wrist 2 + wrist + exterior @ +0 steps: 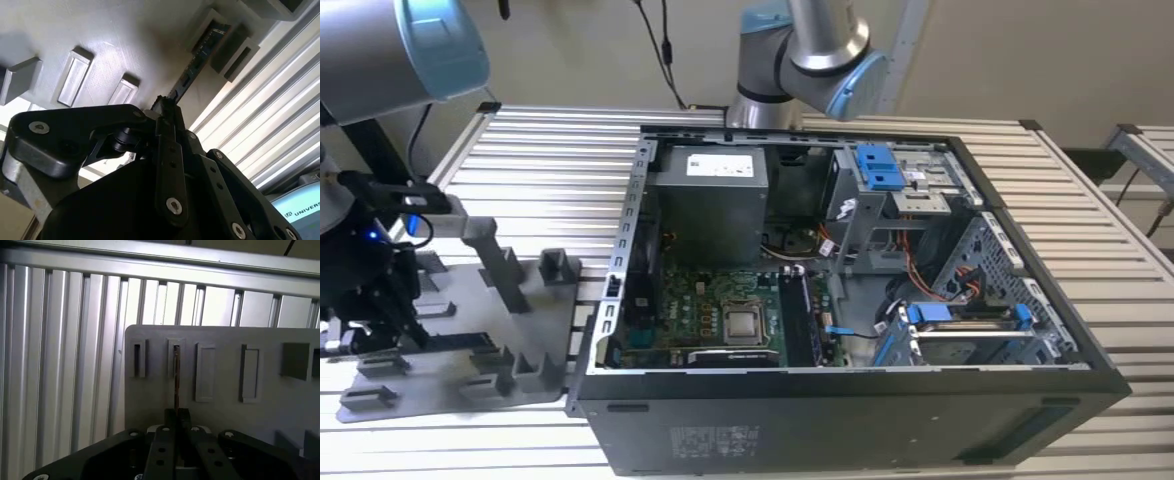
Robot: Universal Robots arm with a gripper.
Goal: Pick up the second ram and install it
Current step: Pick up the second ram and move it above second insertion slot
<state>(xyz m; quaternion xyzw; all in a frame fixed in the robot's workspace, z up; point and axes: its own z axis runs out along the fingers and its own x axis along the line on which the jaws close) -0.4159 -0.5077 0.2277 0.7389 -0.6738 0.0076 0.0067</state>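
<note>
Over the grey fixture plate (225,380), my end effector (176,415) is closed narrow on the second ram (176,375). Its far end lies between two posts (241,50).

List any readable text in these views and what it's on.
No text reads whole and clear.
White label on the grey power-supply box: print too small to read.
Pale print on the black computer case: too small to read.
Pale marks on the second ram: blurred.
Pale lettering on a blue surface, second wrist view: cut off at the picture's edge.
</note>
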